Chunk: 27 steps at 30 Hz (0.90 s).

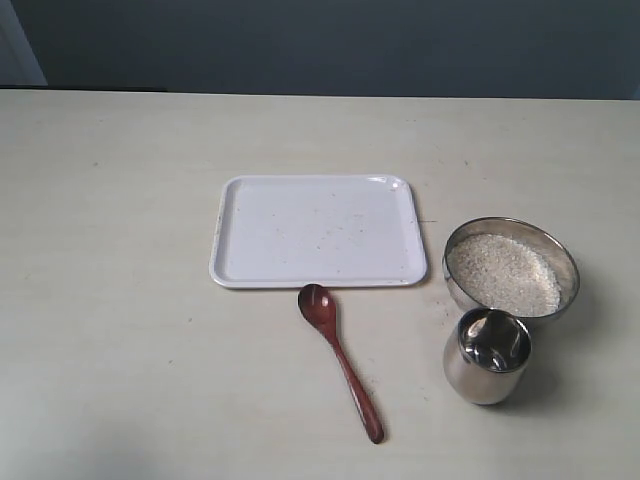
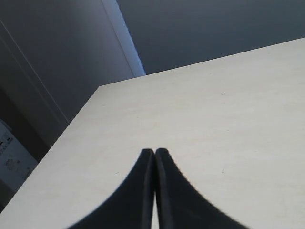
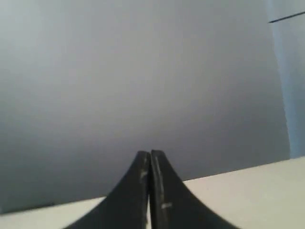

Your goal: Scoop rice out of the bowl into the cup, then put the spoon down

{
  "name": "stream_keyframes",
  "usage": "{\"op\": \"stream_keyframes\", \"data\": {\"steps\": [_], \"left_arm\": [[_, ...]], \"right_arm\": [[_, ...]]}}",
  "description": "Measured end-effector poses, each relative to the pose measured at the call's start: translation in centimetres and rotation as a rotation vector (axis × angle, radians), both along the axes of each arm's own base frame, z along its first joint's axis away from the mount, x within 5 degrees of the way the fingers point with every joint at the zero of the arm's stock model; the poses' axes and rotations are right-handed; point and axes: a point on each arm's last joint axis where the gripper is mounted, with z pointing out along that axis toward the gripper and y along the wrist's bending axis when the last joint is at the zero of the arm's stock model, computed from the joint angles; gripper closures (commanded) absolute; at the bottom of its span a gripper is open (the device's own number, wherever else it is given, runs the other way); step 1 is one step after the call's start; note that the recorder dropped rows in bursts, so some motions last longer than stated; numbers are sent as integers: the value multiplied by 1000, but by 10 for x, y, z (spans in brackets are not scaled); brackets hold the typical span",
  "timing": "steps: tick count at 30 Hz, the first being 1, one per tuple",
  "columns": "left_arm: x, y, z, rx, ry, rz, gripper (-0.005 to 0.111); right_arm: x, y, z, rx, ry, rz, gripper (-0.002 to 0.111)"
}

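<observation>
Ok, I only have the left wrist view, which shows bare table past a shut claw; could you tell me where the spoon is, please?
Observer: The spoon lies on the table, its bowl end right at the white tray's near edge in the exterior view.
Operator: Thanks. Is any rice in the cup yet?
Observer: None that I can see; the rice sits in the bowl, with the cup close beside it.
Operator: And the right claw?
Observer: The right claw is shut and holds nothing.
</observation>
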Motion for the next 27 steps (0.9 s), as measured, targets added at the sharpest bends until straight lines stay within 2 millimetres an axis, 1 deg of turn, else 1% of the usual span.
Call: {"op": "stream_keyframes", "data": {"steps": [3,5,7,10,12,14,16,19,22,24,25,27], "left_arm": [[0,0,0,0,0,0,106],[0,0,0,0,0,2,106],[0,0,0,0,0,2,106],[0,0,0,0,0,2,106],[0,0,0,0,0,2,106],[0,0,0,0,0,2,106],[0,0,0,0,0,2,106],[0,0,0,0,0,2,106],[0,0,0,0,0,2,106],[0,0,0,0,0,2,106],[0,0,0,0,0,2,106],[0,0,0,0,0,2,106]], "right_arm": [[13,12,45,-169,79,165,109],[31,17,66,-220,159,269,109],[51,19,78,-238,244,348,109],[83,20,80,-235,393,456,109],[103,23,73,-231,496,544,109],[118,30,61,-246,595,611,109],[126,40,49,-291,688,641,109],[136,61,30,-396,818,645,109],[144,97,10,-506,892,670,109],[145,128,-6,-581,919,697,109],[146,140,-13,-616,933,687,109],[145,167,-34,-703,977,678,109]]}}
